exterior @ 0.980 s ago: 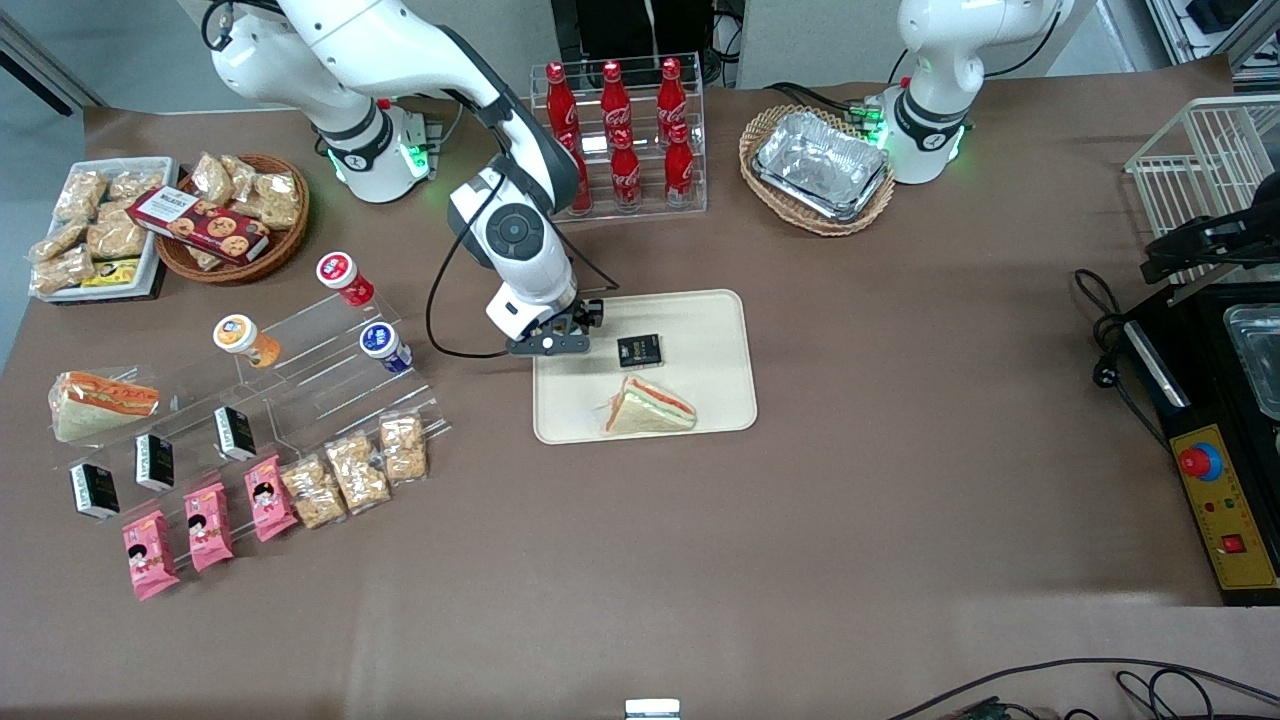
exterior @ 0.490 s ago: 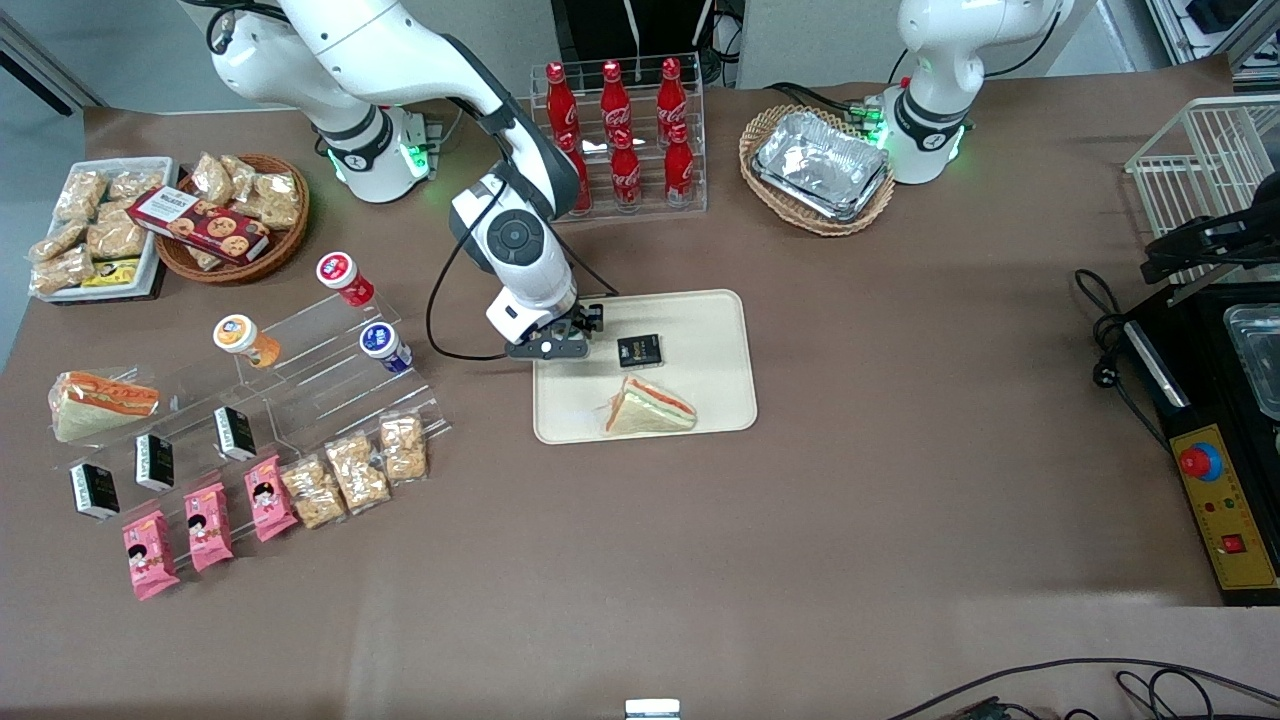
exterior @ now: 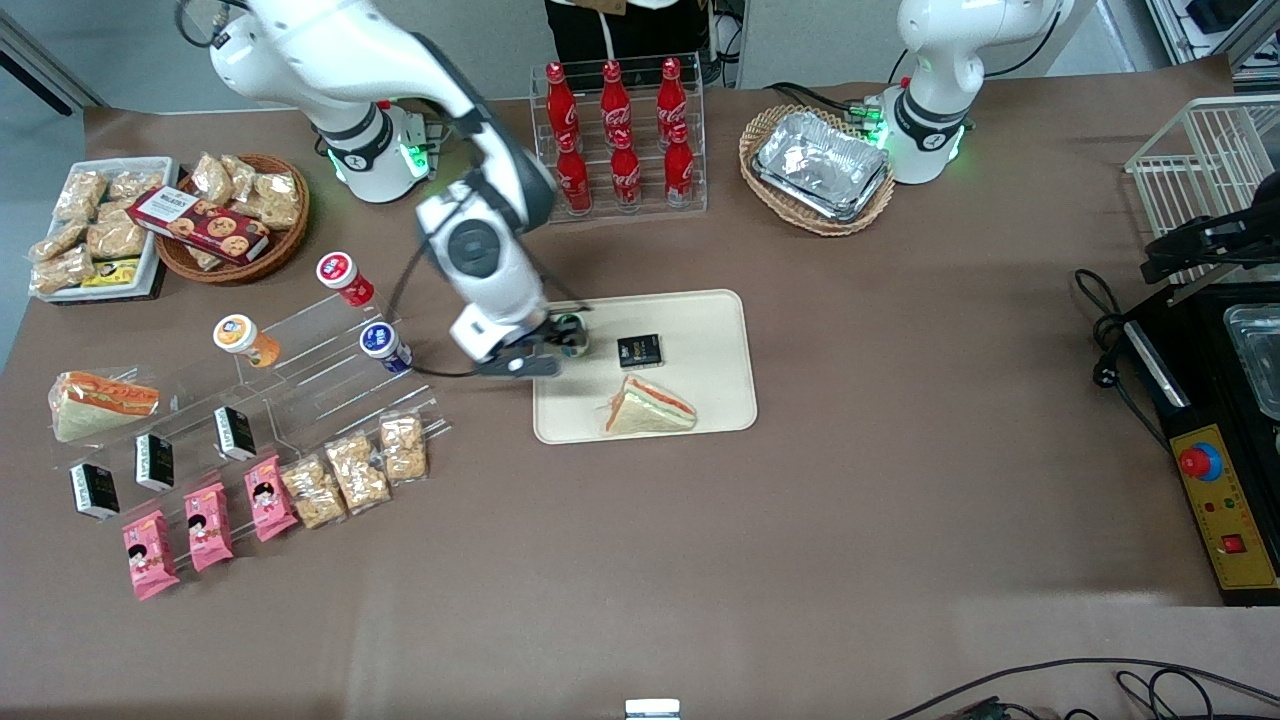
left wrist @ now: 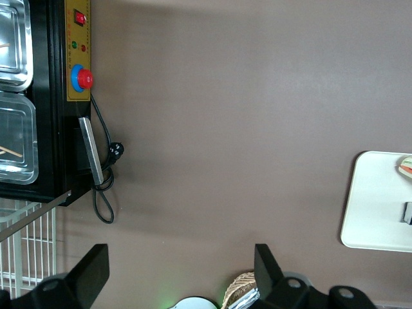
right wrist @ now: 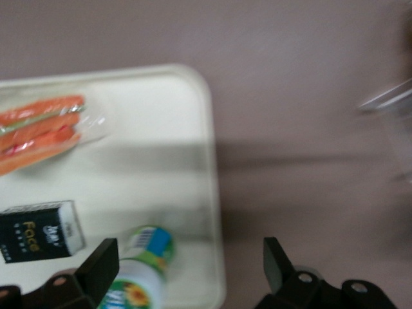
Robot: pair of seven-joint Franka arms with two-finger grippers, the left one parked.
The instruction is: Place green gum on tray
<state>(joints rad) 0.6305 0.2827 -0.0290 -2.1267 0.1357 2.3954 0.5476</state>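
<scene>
From the front, the cream tray (exterior: 700,330) lies on the brown cloth and carries the green gum (exterior: 573,335) near its edge toward the working arm, a small black packet (exterior: 639,350) beside the gum, and a wrapped sandwich (exterior: 648,408) nearer the camera than the packet. The gripper (exterior: 530,357) hangs over that same tray edge, just beside the gum; the arm's wrist hides part of the bottle. A clear stepped stand (exterior: 310,370) toward the working arm's end holds a blue-labelled bottle (exterior: 384,347), an orange one (exterior: 243,339) and a red one (exterior: 344,278). Red cola bottles (exterior: 620,135) stand farther from the camera than the tray

In the left wrist view only a corner of the tray (left wrist: 376,199) shows, its contents cut off at the frame

In the right wrist view the gum (right wrist: 143,264) lies on the tray (right wrist: 187,116), between the two fingers, which stand well apart and do not touch it. Its label is blurred. The black packet (right wrist: 40,230) reads "Face"; the sandwich (right wrist: 42,132) is partly cut off
</scene>
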